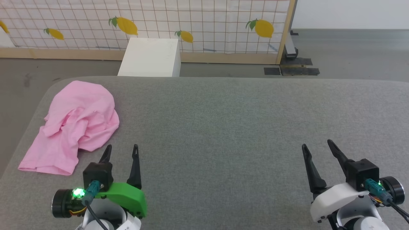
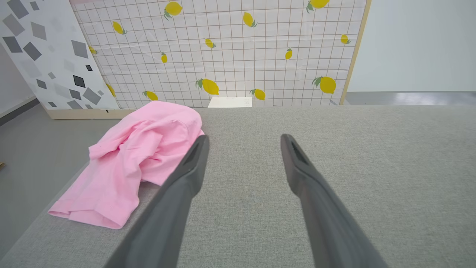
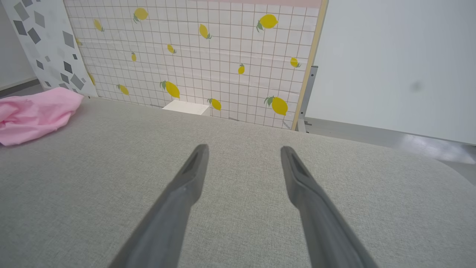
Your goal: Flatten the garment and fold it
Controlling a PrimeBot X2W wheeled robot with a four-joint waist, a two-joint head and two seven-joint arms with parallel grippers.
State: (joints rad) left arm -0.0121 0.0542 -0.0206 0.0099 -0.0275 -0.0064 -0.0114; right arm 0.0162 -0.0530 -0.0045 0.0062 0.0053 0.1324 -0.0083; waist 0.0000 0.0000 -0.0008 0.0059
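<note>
The garment (image 1: pixel 75 126) is a crumpled pink cloth heap lying at the far left of the grey padded table (image 1: pixel 223 127), reaching close to the left edge. In the left wrist view the garment (image 2: pixel 137 156) lies just left of my left finger. My left gripper (image 1: pixel 121 150) hovers open just right of the heap's near end, holding nothing. Far to the right my right gripper (image 1: pixel 318 147) stands open over bare table, empty. The right wrist view catches the garment (image 3: pixel 33 113) at its far left edge.
A white box (image 1: pixel 150 57) stands on the floor behind the table. A lemon-print grid screen (image 1: pixel 191 22) with a wooden frame runs along the back. Grey floor surrounds the table; its left edge (image 1: pixel 19 150) is rounded.
</note>
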